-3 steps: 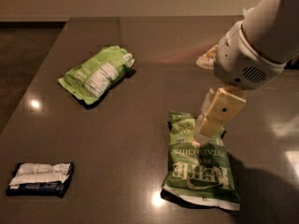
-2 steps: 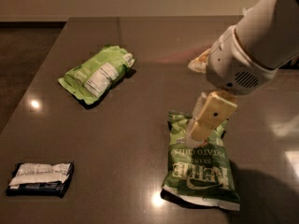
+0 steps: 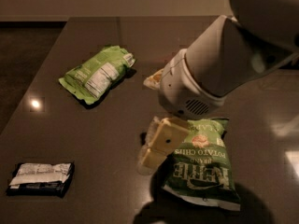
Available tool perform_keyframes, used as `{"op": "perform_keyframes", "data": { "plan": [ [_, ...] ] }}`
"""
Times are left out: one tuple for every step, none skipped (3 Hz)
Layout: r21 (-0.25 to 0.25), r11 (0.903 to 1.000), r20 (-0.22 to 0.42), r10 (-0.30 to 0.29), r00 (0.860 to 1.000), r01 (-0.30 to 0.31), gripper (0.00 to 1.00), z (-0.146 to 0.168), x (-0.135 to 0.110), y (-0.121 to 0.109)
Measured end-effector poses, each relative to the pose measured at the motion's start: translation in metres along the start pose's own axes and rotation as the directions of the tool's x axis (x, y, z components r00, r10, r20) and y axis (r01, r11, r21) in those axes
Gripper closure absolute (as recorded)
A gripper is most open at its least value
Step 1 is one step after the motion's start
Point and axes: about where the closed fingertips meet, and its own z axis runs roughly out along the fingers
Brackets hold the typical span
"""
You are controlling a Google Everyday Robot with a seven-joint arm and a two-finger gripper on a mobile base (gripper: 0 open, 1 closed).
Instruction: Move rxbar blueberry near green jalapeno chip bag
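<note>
The rxbar blueberry [image 3: 41, 178] lies flat at the table's front left, a dark wrapper with a white label panel. The green jalapeno chip bag [image 3: 202, 168] lies at the front right with its white lettering facing up. My gripper [image 3: 157, 146] hangs over the bag's upper left corner, on the end of the big white arm [image 3: 219, 69] that comes in from the upper right. The gripper is empty and well to the right of the rxbar. The arm hides the bag's top edge.
A lighter green bag [image 3: 98, 73] with a white nutrition panel lies at the back left. A small tan part of my gripper peeks out behind the arm. The dark table [image 3: 93, 134] ends close to the left of the rxbar.
The arm has swung left and toward the table's front, bringing the gripper from above the bag's top edge to its upper left corner. The objects have not moved.
</note>
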Motion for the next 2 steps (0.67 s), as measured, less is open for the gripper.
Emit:
{"op": "perform_keyframes", "data": {
  "plan": [
    [-0.030,0.9987,0.006,-0.041,0.999,0.042,0.00,0.037,-0.029,0.019],
    [-0.053,0.9963,-0.023,-0.069,0.997,0.068,0.00,0.077,-0.047,0.032]
  ]
}}
